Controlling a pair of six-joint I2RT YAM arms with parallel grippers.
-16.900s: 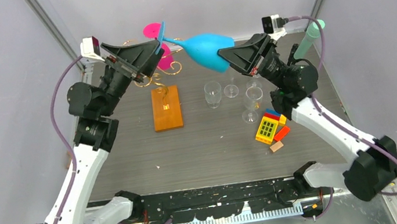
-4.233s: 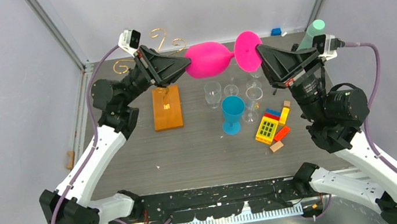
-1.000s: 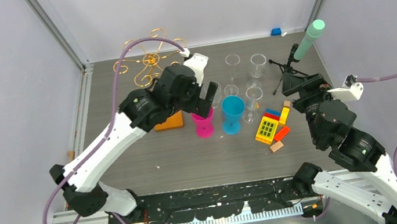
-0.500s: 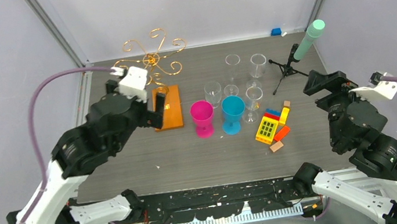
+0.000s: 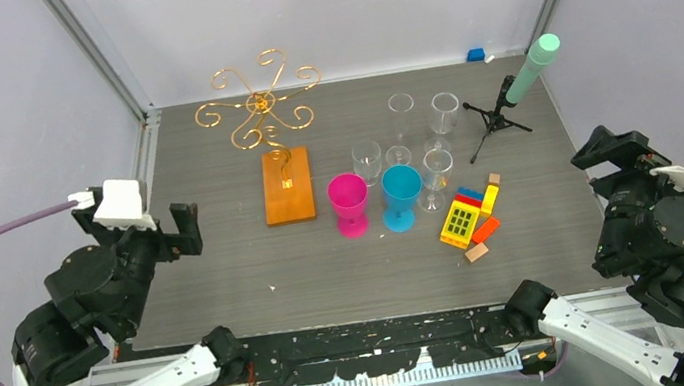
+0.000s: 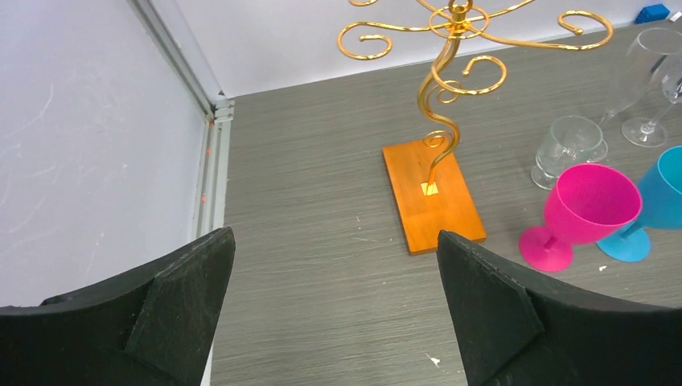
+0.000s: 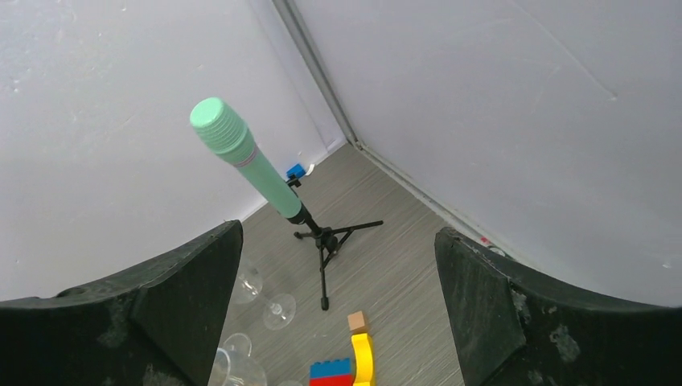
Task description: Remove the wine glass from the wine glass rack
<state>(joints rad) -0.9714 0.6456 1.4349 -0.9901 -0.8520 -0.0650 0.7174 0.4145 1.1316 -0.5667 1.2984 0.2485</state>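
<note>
The wine glass rack [image 5: 261, 108] is a gold wire stand on an orange-brown wooden base [image 5: 287, 186], and its scroll arms carry nothing. In the left wrist view the wine glass rack [image 6: 441, 104] rises ahead. A pink wine glass [image 5: 349, 202] and a blue wine glass [image 5: 401, 195] stand upright on the table right of the base. The pink wine glass [image 6: 583, 209] shows at the right of the left wrist view. My left gripper [image 5: 178, 238] is open at the near left, holding nothing, as the left wrist view confirms [image 6: 334, 237]. My right gripper [image 5: 616, 159] is open and holds nothing at the near right; its wrist view shows the same [image 7: 338, 231].
Several clear glasses [image 5: 400, 109] stand behind the coloured ones. A small black tripod with a mint-green tip [image 5: 516, 93] stands at the back right. Toy bricks [image 5: 467, 216] lie right of the blue glass. A small blue block [image 5: 475, 55] lies by the back wall.
The left gripper has drawn back from the pink glass, now standing alone, towards the near left corner. The right arm has pulled back to the near right.
</note>
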